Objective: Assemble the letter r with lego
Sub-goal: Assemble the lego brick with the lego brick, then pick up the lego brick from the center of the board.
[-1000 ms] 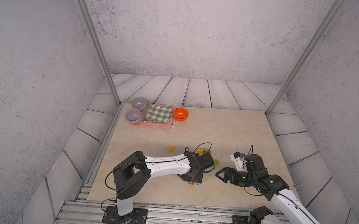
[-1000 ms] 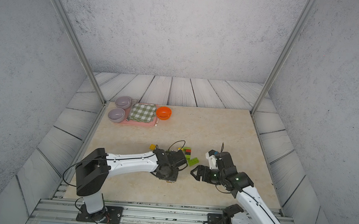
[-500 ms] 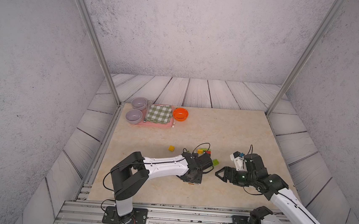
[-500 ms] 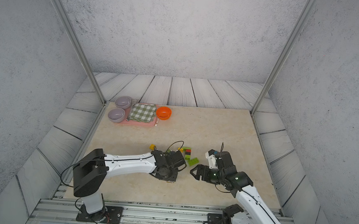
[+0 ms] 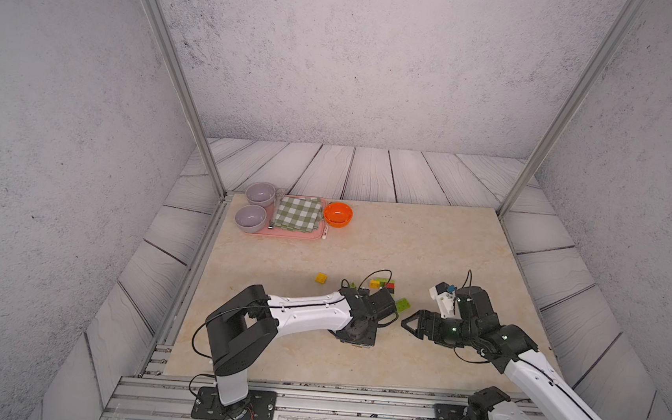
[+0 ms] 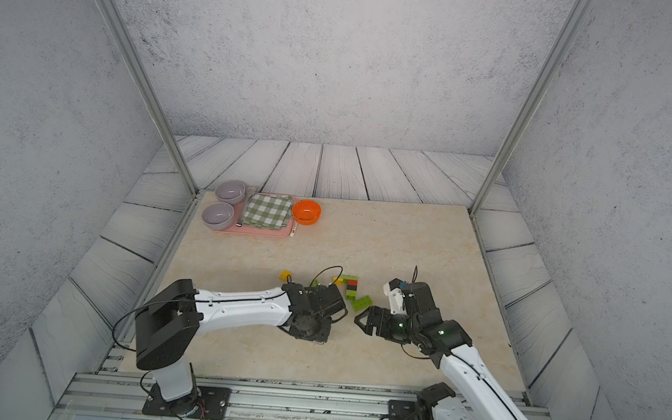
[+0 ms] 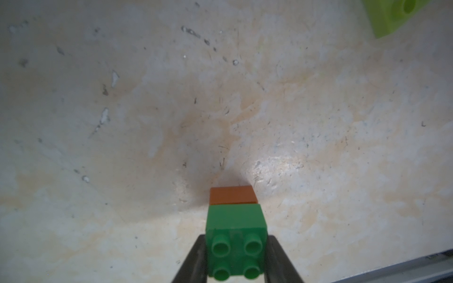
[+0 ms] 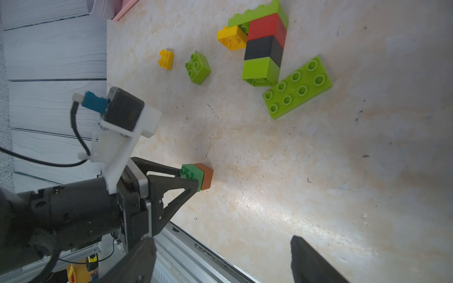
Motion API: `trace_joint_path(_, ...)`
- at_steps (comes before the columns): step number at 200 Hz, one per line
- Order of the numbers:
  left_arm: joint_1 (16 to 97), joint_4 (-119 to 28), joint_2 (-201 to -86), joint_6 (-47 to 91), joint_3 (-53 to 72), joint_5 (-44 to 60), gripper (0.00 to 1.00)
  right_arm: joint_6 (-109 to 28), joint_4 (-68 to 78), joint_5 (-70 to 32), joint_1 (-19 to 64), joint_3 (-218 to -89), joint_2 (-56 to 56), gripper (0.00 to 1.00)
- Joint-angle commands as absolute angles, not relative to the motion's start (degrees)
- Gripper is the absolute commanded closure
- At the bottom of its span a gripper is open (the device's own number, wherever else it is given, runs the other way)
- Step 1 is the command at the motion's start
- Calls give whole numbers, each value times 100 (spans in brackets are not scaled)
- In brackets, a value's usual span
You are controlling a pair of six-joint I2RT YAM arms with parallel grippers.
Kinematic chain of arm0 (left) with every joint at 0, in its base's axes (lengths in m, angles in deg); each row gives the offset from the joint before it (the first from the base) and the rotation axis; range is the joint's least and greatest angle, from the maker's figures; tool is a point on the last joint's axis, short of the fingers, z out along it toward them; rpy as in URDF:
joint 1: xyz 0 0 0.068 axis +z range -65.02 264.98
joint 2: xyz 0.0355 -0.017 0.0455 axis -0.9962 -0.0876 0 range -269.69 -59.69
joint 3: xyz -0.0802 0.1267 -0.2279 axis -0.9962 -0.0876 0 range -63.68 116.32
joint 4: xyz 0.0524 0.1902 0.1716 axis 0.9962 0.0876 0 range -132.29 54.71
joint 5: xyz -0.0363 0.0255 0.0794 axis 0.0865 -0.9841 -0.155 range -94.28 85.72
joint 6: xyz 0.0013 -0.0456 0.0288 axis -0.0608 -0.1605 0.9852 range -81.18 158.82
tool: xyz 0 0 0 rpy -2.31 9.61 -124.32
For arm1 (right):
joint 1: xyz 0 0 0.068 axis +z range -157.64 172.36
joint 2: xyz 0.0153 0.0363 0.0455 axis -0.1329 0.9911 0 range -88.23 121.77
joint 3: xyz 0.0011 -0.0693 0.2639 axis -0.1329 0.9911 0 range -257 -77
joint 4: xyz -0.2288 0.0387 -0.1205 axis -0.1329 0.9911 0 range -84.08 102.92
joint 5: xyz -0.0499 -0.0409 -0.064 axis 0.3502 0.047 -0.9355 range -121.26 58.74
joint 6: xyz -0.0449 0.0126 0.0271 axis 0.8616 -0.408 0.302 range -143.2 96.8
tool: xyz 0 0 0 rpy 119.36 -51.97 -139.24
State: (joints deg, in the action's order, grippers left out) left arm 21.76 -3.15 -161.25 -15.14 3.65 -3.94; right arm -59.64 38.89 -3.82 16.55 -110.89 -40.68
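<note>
We see the left gripper (image 7: 235, 257) pinching a dark green brick (image 7: 235, 220) with a brown brick (image 7: 232, 194) joined to its far end, close to the table (image 7: 122, 122). The right gripper (image 8: 221, 241) stands spread and empty nearby. A long lime brick (image 8: 297, 87) and a lime-black-red stack (image 8: 266, 49) lie beyond.

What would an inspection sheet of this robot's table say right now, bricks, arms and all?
Surface: beige table, scuffed.
Job's things: dark green brick on brown-orange brick, gripped; joined stack of red, black, lime; long lime brick, small lime brick, yellow brick loose.
Clutter: pink tray with grey bowls, checked cloth; orange bowl beside it.
Grippers: left gripper shut on dark green brick; right gripper open, empty.
Cables: black cable loops above left wrist.
Surroundings: grey walls, metal posts.
</note>
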Motion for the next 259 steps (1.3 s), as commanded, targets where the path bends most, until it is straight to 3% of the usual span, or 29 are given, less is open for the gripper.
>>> trace_joint_path(1, 2165, -132, -16295, -1373, 153, -367, 100, -5971, 3863, -331, 1648, -11066, -4068, 11)
trace_joint_path(134, 2072, -74, -16958, -1057, 51, -207, 100, -5998, 3890, -358, 1642, -11085, -4046, 11)
trace_joint_path(158, 2073, -54, -16703, -1122, 255, -221, 62, -6009, 3924, -381, 1642, -11186, -4071, 11)
trace_joint_path(201, 2147, 124, -16328, -1101, 1006, -250, 24, -6004, 4089, -532, 1645, -11283, -4242, 11)
trace_joint_path(225, 2226, 287, -16126, -1042, 1316, -315, 11, -5982, 4211, -587, 1638, -11286, -4304, 11)
trace_joint_path(259, 2366, 370, -15400, -1101, 1193, -743, 9, -5904, 4348, -826, 1637, -11259, -4408, 11)
